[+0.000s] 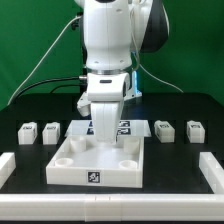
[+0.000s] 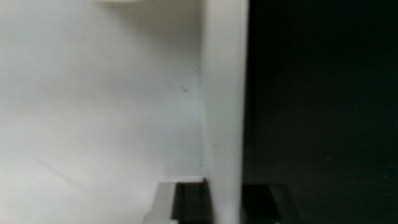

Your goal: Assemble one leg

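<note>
The white tabletop (image 1: 95, 160), a flat tray with corner holes, lies in the middle of the black table. My gripper (image 1: 105, 130) reaches down to its far edge. In the wrist view the tabletop's flat face (image 2: 98, 110) fills one side and its raised edge wall (image 2: 224, 90) runs straight down the picture. The gripper (image 2: 228, 202) straddles this wall, one dark finger (image 2: 192, 203) on each side, pressed against it. Several small white legs stand on the table: two on the exterior view's left (image 1: 28, 130) (image 1: 50, 129) and two on its right (image 1: 163, 128) (image 1: 194, 130). None is held.
The marker board (image 1: 124, 126) lies just behind the tabletop, partly hidden by the arm. White rails stand on the exterior view's left (image 1: 8, 166), right (image 1: 212, 172) and along the front (image 1: 110, 205). Cables hang behind the arm.
</note>
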Robot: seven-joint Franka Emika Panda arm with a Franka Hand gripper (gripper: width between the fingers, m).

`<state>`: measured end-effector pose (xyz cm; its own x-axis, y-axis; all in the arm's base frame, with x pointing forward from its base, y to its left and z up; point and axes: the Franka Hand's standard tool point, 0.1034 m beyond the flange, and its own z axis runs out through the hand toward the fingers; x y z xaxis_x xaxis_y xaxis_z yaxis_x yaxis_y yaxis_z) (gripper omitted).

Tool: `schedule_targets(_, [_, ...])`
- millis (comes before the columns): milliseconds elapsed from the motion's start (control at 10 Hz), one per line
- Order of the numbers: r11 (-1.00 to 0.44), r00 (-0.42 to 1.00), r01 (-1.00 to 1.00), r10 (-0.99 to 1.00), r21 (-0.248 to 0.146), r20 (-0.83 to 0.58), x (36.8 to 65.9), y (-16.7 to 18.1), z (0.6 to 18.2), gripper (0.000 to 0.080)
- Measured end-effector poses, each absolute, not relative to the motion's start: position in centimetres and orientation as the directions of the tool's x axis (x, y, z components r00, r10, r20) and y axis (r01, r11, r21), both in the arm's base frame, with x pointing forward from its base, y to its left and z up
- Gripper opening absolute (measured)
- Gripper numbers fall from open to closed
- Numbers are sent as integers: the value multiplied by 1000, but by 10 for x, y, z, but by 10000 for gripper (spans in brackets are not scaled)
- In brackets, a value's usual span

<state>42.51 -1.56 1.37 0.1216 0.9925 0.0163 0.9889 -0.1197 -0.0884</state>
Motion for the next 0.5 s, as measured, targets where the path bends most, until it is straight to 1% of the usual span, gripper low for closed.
schedule_targets(300, [-120, 122, 989, 992, -88, 16, 425, -16, 14, 63])
schedule_targets(400, [-119, 121, 989, 993, -87, 17, 427, -12, 13, 64])
schedule_targets(500, [-102, 105, 992, 994, -80, 22, 434, -2, 13, 64])
